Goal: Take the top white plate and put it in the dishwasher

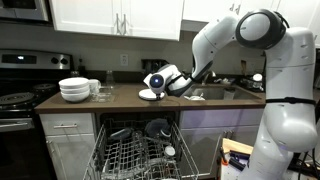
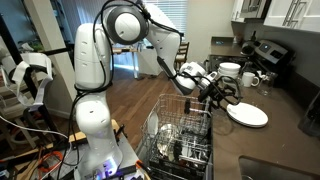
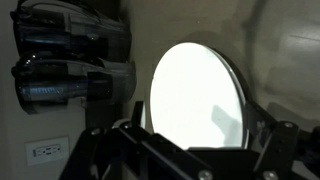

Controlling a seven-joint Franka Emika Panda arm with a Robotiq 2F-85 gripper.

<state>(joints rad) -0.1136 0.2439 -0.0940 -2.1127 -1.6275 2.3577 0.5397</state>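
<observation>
While open, claw [image 2: 228,98] at edge of white plate [image 2: 250,117]

A stack of at least two white plates [image 2: 247,116] on the counter [image 2: 285,138]; one stack of white bowls [image 1: 74,90], its count too small to tell; one open dishwasher [image 1: 118,152]; one stove [image 1: 15,98]; one sink [image 1: 212,93]; one robot arm [image 1: 225,40]; one wall socket [image 3: 45,151] in the wrist view.

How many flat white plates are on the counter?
At least 2 that I can see, stacked: the flat white plates lie on the counter, close by the robot's open hand. More plates might be stacked under them; I can't tell.
</observation>
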